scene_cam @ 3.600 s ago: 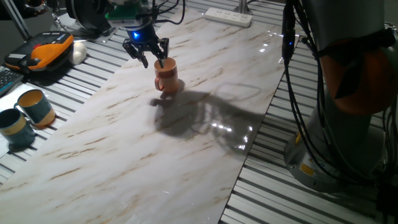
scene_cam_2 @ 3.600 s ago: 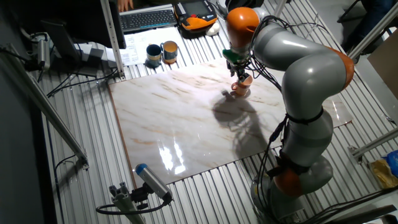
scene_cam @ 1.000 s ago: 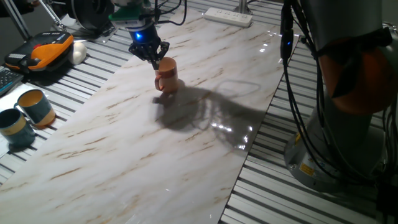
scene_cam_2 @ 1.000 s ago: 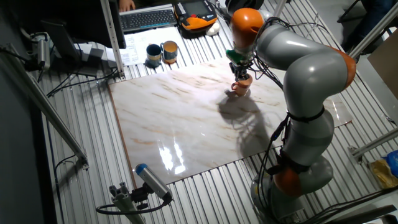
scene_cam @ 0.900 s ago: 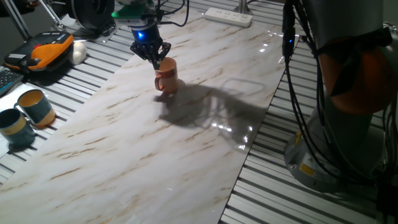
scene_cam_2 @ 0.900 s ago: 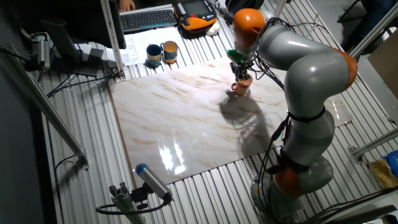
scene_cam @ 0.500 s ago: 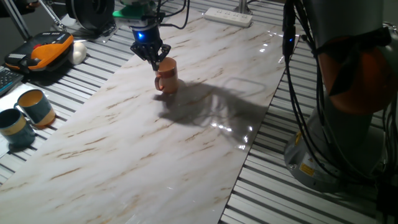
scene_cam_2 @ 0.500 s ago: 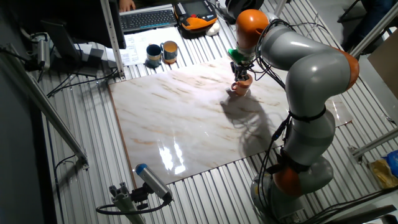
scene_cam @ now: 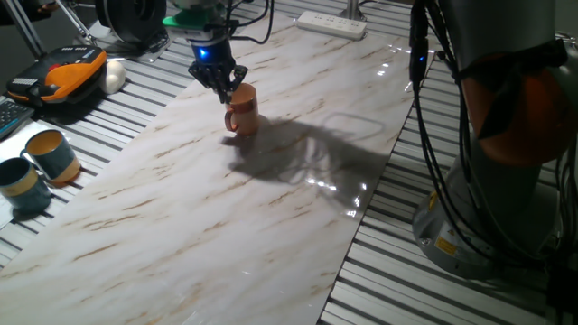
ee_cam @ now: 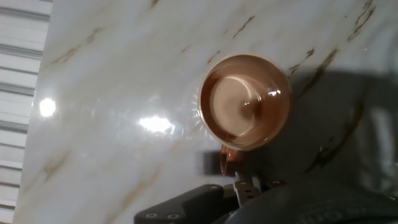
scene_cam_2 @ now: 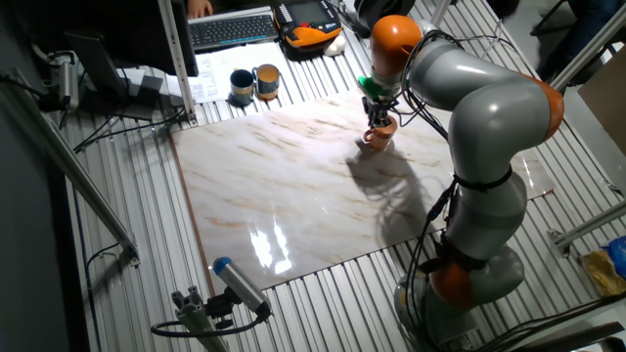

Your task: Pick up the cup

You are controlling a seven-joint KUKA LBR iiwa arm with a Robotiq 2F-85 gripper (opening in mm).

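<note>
The end effector (scene_cam: 226,89) sits pinched together at the rim of the cup (scene_cam: 241,112) (probably so it can lift it), on the worktop (scene_cam: 181,208)

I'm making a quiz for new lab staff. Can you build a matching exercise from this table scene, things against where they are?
Things:
1. cup
2. two blue mugs
3. power strip
4. pincer

Places:
A. off the marble board, on the slatted table
B. at the cup's rim
C. far end of the marble board
D. on the marble board, under the arm's hand

Pairs: 1-D, 2-A, 3-C, 4-B
</note>
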